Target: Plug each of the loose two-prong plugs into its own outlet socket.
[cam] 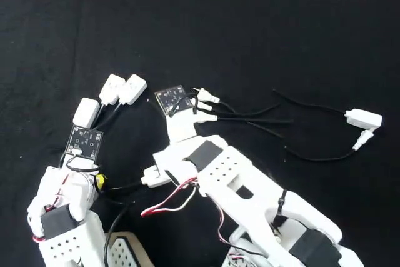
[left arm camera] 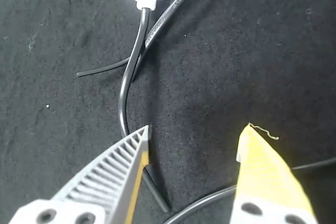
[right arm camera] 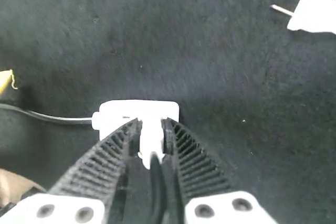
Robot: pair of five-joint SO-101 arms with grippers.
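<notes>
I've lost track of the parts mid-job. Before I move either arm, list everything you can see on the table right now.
Cloth: one, black, over the table.
Sockets: four loose, white; three left of centre, one far right.
Held plug: one, white, in the right gripper, at a fifth white socket.
Plugs: white; two or three at centre, one by the far-right socket.
Cables: several, black, short, trailing from plugs and sockets.
Arms: two, white, at the near edge; left, right.
Left gripper: open, white and yellow, above a cable.
Right gripper: shut on the held plug.
</notes>
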